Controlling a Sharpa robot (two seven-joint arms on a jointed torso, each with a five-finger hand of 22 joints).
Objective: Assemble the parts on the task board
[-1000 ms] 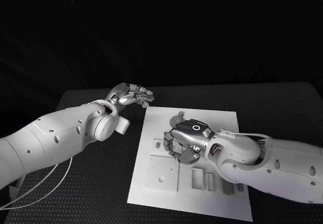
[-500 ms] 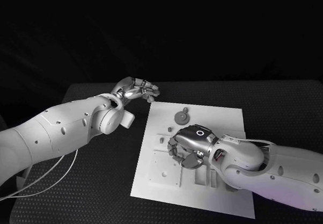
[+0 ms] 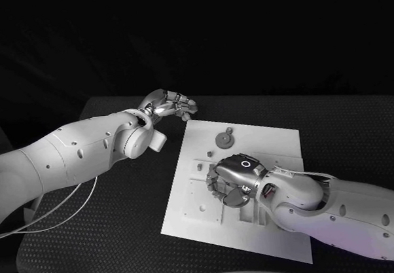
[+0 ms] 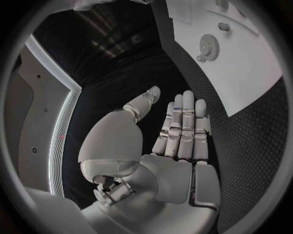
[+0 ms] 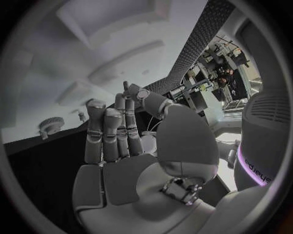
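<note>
Task board [image 3: 255, 145] is lying in the middle of the counter [image 3: 348, 127], its long axis running away from the robot. Right hand [image 3: 232, 181] is hovering directly over the board's centre, fingers partly curled and close together, holding nothing. Left hand [image 3: 168, 104] is waiting just off the board's far left corner, partly curled and empty. A gear-like part [image 4: 209, 47] is sitting near that corner; whether it is seated cannot be told. Right hand is judged nearer the recesses.
</note>
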